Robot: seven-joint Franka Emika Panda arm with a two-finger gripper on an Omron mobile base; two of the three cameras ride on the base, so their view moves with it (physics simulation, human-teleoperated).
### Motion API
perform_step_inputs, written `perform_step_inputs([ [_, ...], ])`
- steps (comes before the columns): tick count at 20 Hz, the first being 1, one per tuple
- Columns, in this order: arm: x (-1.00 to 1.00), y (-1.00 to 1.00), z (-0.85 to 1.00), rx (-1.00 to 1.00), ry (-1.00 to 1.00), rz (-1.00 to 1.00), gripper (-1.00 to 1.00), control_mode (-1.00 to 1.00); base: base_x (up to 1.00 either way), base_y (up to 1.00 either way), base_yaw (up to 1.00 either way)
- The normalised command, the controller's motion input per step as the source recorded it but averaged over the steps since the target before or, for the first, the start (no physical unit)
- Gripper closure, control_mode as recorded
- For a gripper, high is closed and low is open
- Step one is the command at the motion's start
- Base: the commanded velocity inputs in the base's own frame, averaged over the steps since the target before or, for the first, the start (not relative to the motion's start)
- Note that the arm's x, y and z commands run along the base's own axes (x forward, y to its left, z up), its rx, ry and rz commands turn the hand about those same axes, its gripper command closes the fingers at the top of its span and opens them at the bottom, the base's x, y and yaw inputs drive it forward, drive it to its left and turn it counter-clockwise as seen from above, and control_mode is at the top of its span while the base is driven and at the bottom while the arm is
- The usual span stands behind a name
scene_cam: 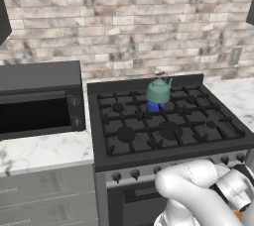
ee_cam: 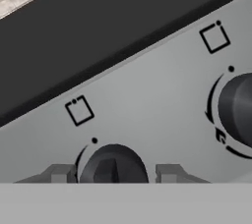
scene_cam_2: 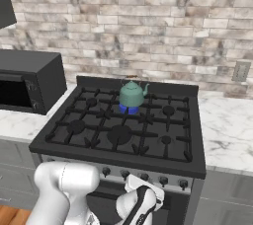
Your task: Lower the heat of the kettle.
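Kettle (scene_cam: 158,91) is seen on the rear middle burner of the black stove (scene_cam: 168,126), upright, with blue flame visible beneath it. Its short spout is pointed toward the stove's right side, so the long axis runs left to right, parallel to the brick wall (scene_cam: 129,27). Body is rounded and teal-green, with a thin arched handle and a small lid knob.

Tool (ee_cam: 110,173) is held at the grey control panel, fingers apart, one on each side of a dark knob (ee_cam: 112,165). A second knob (ee_cam: 237,110) is seen beside it. A microwave (scene_cam: 37,98) is noted on the marble counter (scene_cam: 44,153).
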Motion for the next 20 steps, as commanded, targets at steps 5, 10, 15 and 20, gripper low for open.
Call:
perform_step_inputs([
  [5,-0.1,0.0,-0.02,0.07,0.0,-0.01,1.0,-1.0,0.0,0.0,0.0],
  [10,-0.09,0.0,-0.08,0.11,0.0,-0.02,1.0,-1.0,0.0,0.0,0.0],
  [15,-0.19,0.0,-0.11,0.19,0.0,-0.01,1.0,-1.0,0.0,0.0,0.0],
  [20,-0.31,0.0,-0.1,0.26,-0.02,-0.02,1.0,-1.0,0.0,0.0,0.0],
])
